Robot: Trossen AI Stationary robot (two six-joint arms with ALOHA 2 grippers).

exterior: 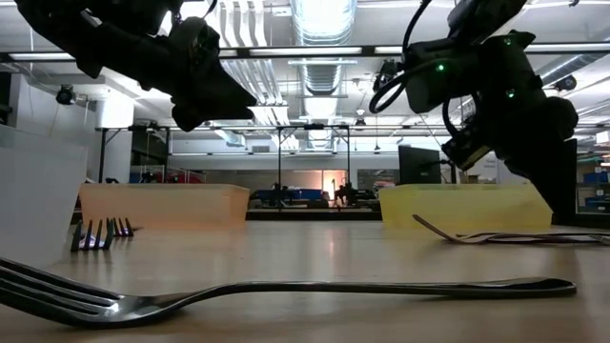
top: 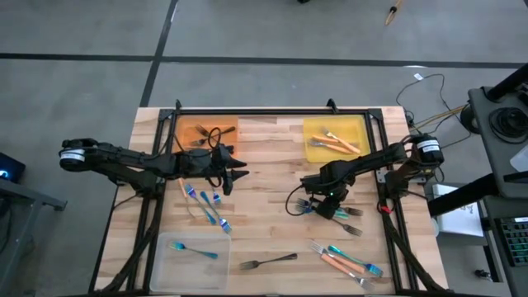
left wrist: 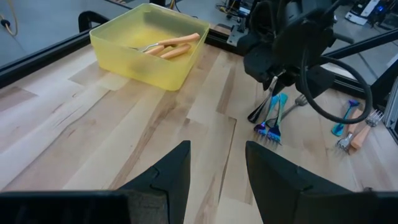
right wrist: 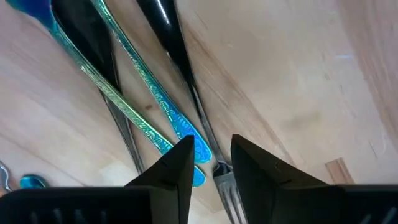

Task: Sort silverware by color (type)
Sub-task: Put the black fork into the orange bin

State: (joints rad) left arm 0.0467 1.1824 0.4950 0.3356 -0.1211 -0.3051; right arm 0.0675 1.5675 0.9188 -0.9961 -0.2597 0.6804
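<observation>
Right gripper point(right wrist: 210, 158) hangs open just above teal forks point(right wrist: 146, 115); left gripper point(left wrist: 216, 168) waits open mid-table.

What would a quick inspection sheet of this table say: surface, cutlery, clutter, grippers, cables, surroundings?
Surface: pale wooden butcher-block table inside a black metal frame.
Job's things: orange-handled forks in the yellow plastic tray; dark grey metal forks in the orange plastic tray; one shiny blue-teal fork in the clear plastic tray; loose blue-teal, grey and orange-handled forks on the wood.
Clutter: nothing seen.
Grippers: left gripper open, above bare wood; right gripper open, low over a mixed cutlery pile.
Cables: white and yellow wires beyond the table's corner.
Surroundings: grey floor.
</observation>
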